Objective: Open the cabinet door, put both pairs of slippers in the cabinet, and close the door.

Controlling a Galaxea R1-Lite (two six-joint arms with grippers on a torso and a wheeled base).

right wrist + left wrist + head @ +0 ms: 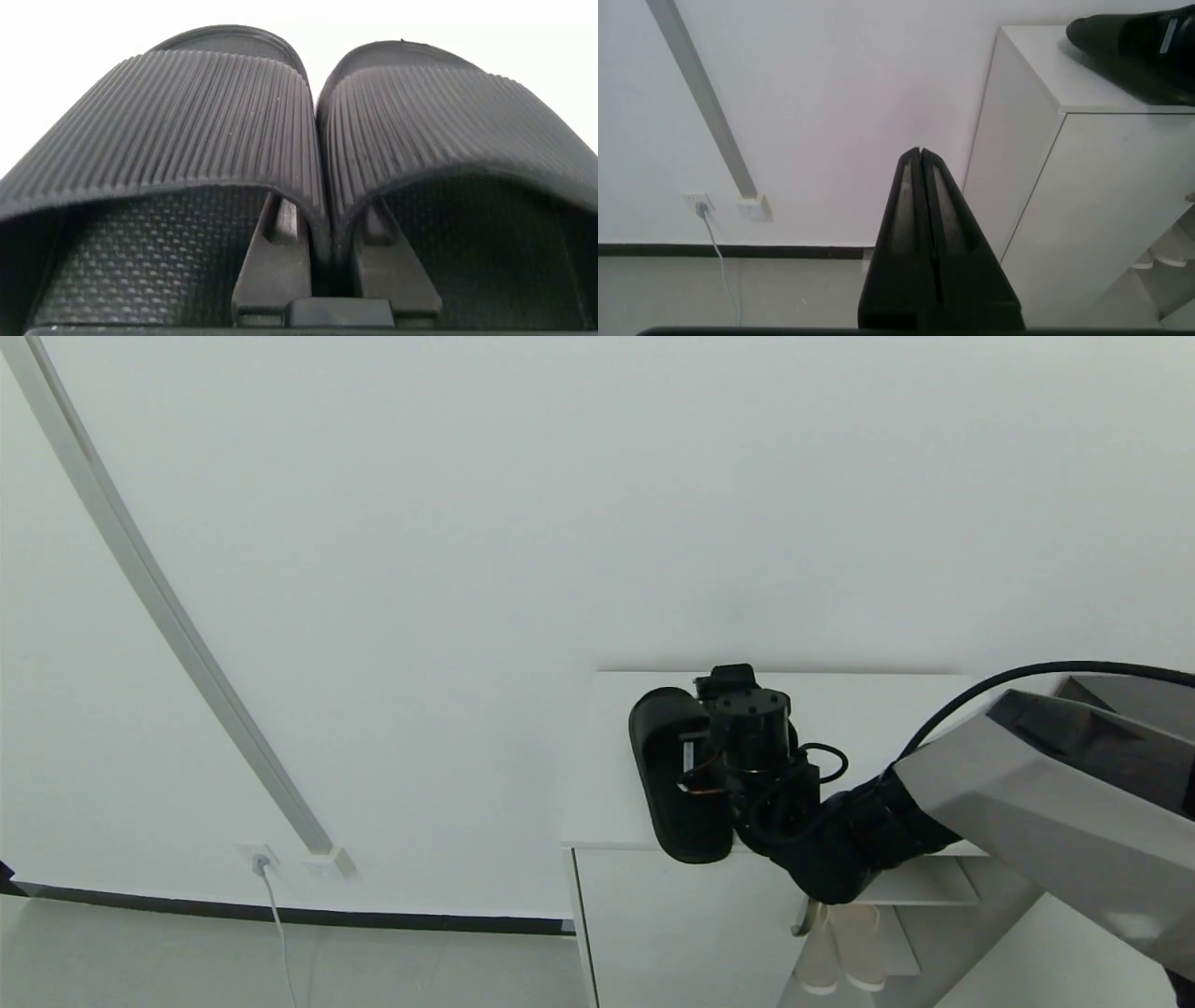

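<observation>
The right gripper pinched the black slippers together by their adjoining straps at the front edge of the cabinet top, lower centre of the head view. The pair should be lifted level with a firm clamp and lowered to a shelf near the white slippers at lower right. The left gripper hung closed and empty before the wall, and the right arm hid most of the shelves, which stood open.
</observation>
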